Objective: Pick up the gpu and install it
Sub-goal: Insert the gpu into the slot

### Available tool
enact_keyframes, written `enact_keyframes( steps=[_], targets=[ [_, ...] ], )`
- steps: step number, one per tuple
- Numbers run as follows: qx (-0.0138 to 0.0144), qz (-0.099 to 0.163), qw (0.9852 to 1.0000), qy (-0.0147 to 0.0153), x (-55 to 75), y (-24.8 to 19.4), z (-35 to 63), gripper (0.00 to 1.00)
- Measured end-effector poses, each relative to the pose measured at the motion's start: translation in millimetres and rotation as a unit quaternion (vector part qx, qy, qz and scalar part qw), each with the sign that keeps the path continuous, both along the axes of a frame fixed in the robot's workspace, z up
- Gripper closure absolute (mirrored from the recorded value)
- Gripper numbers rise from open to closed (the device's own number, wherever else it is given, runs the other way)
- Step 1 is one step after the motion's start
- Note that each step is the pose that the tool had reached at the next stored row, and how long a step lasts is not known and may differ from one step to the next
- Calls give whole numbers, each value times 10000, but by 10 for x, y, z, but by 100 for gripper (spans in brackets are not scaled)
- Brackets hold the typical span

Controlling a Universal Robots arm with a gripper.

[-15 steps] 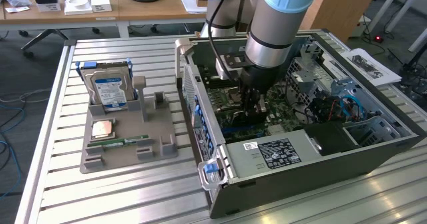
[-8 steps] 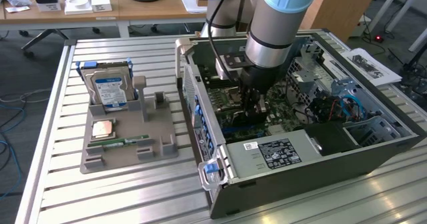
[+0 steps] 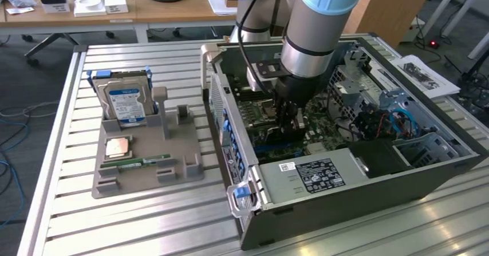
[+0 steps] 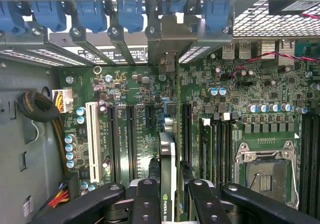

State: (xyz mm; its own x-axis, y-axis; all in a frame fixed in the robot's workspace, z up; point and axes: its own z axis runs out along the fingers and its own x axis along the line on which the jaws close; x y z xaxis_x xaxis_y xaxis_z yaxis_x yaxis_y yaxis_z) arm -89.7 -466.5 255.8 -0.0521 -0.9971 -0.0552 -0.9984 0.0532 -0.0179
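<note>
The gpu point(image 4: 168, 156) is seen edge-on in the wrist view as a thin card with a green logo on its edge, standing upright between my black fingers point(image 4: 147, 199). My gripper point(image 4: 170, 191) is shut on it, directly over the long expansion slots point(image 4: 131, 139) of the green motherboard point(image 4: 140, 84). The card's far end points toward the rear bracket openings point(image 4: 170, 39). In the exterior view my gripper point(image 3: 292, 118) reaches down inside the open computer case point(image 3: 367, 181), with the gpu point(image 3: 296, 125) low over the board.
A grey holder point(image 3: 145, 176) on the slatted table carries a hard drive point(image 3: 126, 101), a processor point(image 3: 117, 147) and a memory stick point(image 3: 141, 161). Inside the case are the power supply point(image 3: 313, 176), blue latches point(image 4: 125, 12), a cable bundle point(image 4: 37, 107) and the processor socket point(image 4: 267, 176).
</note>
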Motion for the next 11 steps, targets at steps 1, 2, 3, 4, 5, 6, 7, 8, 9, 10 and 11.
enact_keyframes(
  steps=[1,2,3,4,5,6,7,8,9,10,11],
  targets=[
    [0,0,10000,0,0,0,0,74],
    [0,0,10000,0,0,0,0,74],
    [0,0,10000,0,0,0,0,74],
    [0,0,10000,0,0,0,0,74],
    [0,0,10000,0,0,0,0,74],
    [0,0,10000,0,0,0,0,74],
    [0,0,10000,0,0,0,0,74],
    [0,0,10000,0,0,0,0,74],
    [0,0,10000,0,0,0,0,74],
    [0,0,10000,0,0,0,0,74],
    [0,0,10000,0,0,0,0,74]
  ],
)
